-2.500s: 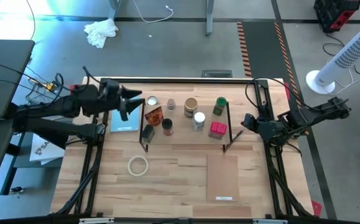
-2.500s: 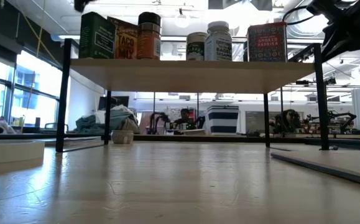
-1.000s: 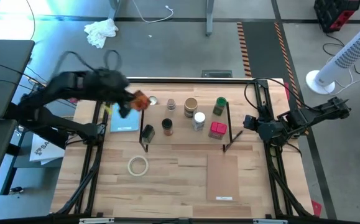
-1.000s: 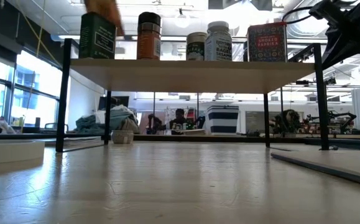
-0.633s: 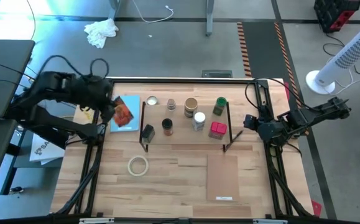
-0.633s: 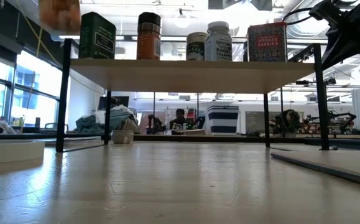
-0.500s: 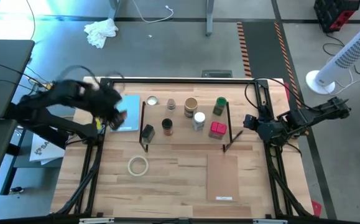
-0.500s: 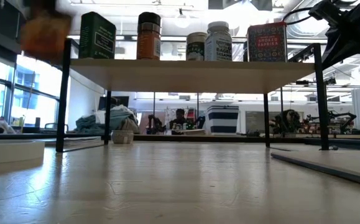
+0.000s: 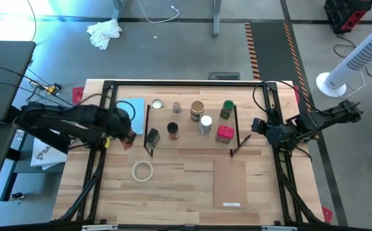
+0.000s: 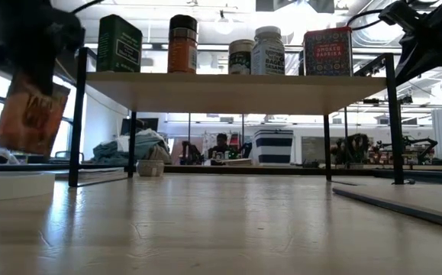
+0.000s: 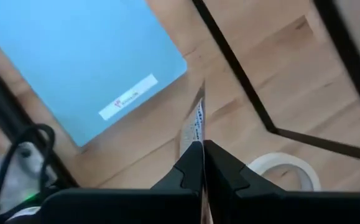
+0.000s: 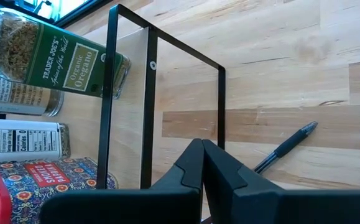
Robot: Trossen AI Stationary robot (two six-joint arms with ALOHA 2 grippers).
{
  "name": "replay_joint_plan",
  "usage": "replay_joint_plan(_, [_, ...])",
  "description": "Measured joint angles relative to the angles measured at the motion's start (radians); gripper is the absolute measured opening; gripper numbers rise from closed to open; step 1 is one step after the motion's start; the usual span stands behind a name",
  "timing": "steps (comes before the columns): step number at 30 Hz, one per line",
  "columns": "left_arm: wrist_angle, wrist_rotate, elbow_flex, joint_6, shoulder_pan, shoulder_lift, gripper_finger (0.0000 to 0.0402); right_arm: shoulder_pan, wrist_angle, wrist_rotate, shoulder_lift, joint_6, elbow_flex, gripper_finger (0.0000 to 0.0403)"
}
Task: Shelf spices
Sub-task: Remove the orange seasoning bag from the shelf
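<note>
Left gripper (image 11: 203, 155) jaws clamp shut on a flat taco packet (image 10: 30, 113), hanging beside the shelf (image 10: 228, 88).

The shelf (image 9: 187, 119) is a low rack with a pale wooden top and thin black wire end frames, standing at the far middle of the desk. Eight containers stand upright on it, among them a dark green tin (image 9: 152, 135) at the near left corner, a brown-capped jar (image 9: 172, 130) beside it, a white-capped jar (image 9: 205, 122), a red paprika tin (image 9: 225, 133) at the near right, a green oregano jar (image 9: 227, 109) at the far right, and a tan-lidded jar (image 9: 197, 107) behind the middle. A flat orange taco seasoning packet (image 10: 30, 113) hangs tilted above the desk, off the shelf's left end, pinched edge-on between the left arm's closed fingers (image 11: 192, 163).
</note>
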Motion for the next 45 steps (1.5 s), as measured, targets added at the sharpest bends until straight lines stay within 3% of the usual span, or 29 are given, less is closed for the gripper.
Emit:
replay_joint_plan(10, [0.048, -0.039, -0.066, -0.067, -0.097, 0.073, 0.0000, 0.000, -0.004, 0.000, 0.000, 0.000, 0.000, 0.0000])
replay_joint_plan(23, [0.140, -0.033, -0.089, -0.067, -0.146, 0.183, 0.0013, 0.000, -0.004, 0.015, 0.000, 0.000, 0.000, 0.0000])
replay_joint_plan(30, [0.094, -0.053, -0.068, -0.081, -0.146, 0.170, 0.0009, 0.000, -0.004, 0.015, 0.000, -0.001, 0.000, 0.0000])
replay_joint_plan(37, [-0.060, -0.159, 0.105, -0.057, -0.146, 0.154, 0.0008, 0.000, -0.004, 0.015, 0.000, -0.001, 0.000, 0.0000])
replay_joint_plan(45, [-0.065, -0.100, 0.051, -0.069, -0.199, 0.148, 0.0010, 0.000, -0.012, 0.029, 0.000, -0.002, 0.000, 0.0000])
